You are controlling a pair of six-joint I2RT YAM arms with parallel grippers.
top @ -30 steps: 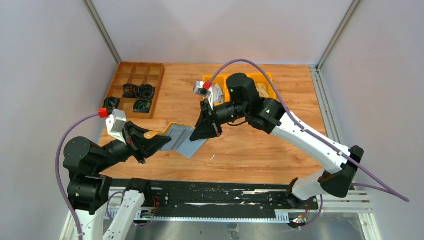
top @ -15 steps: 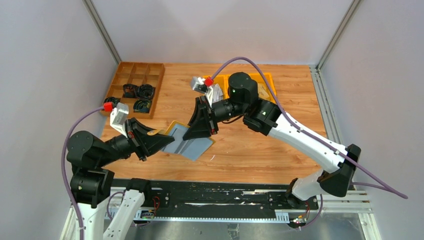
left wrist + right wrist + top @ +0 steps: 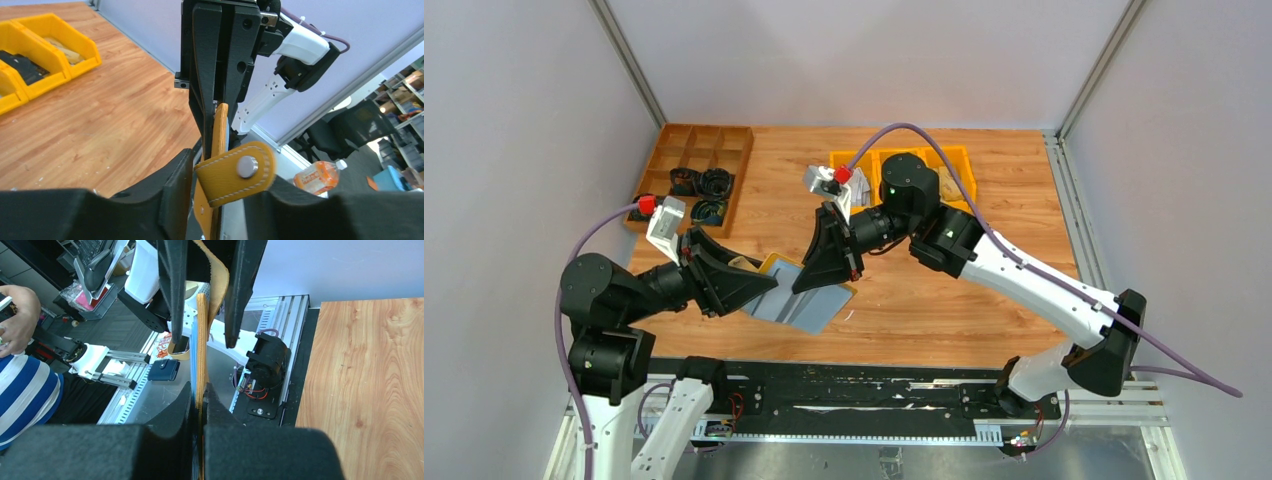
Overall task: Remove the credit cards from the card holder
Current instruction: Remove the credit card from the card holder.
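The card holder (image 3: 809, 303) is open, its grey-blue inside facing up and a mustard edge at its far side. It hangs between my two grippers above the table's near middle. My left gripper (image 3: 762, 285) is closing on its left end; in the left wrist view the mustard wallet (image 3: 220, 131) stands edge-on between the fingers, with the snap tab (image 3: 235, 172) sticking out. My right gripper (image 3: 822, 275) is shut on the far edge; in the right wrist view the pads (image 3: 185, 412) pinch the mustard edge (image 3: 201, 340). No credit card shows apart from the sleeves.
A brown wooden compartment tray (image 3: 686, 140) with black pieces stands at the back left. Yellow bins (image 3: 952, 157) stand at the back middle, also in the left wrist view (image 3: 75, 47). A black rail (image 3: 854, 395) runs along the table's near edge.
Both grippers have moved only a little with the card holder between them. The holder now lies flatter and shows more of its grey-blue inside.
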